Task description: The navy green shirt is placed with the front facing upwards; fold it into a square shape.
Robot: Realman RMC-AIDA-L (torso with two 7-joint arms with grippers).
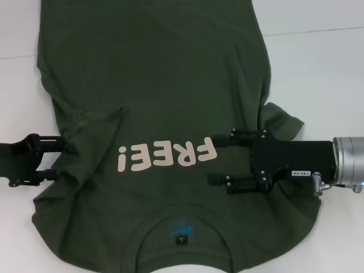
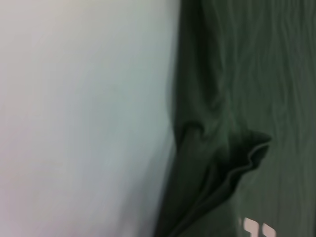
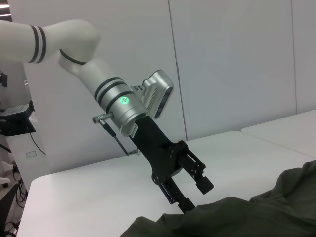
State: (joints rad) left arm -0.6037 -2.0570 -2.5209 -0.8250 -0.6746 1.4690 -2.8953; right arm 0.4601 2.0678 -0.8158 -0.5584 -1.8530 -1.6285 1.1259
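Navy green shirt lies front-up on the white table, collar nearest the robot, so the cream "FREE!" lettering reads upside down in the head view. The lettering serves as landmark.

Left gripper sits at the shirt edge to the left of the lettering, where the left sleeve is bunched and partly turned over the body. Fingers spread, one above and one below the sleeve edge; likely placed to take hold there for a side fold.

Right gripper hovers over the cloth just right of the lettering, fingers apart, nothing between them. Right sleeve lies beyond it, crumpled outward.

Judgement: the left side is being approached so its sleeve can be folded inward first. No fold completed yet.
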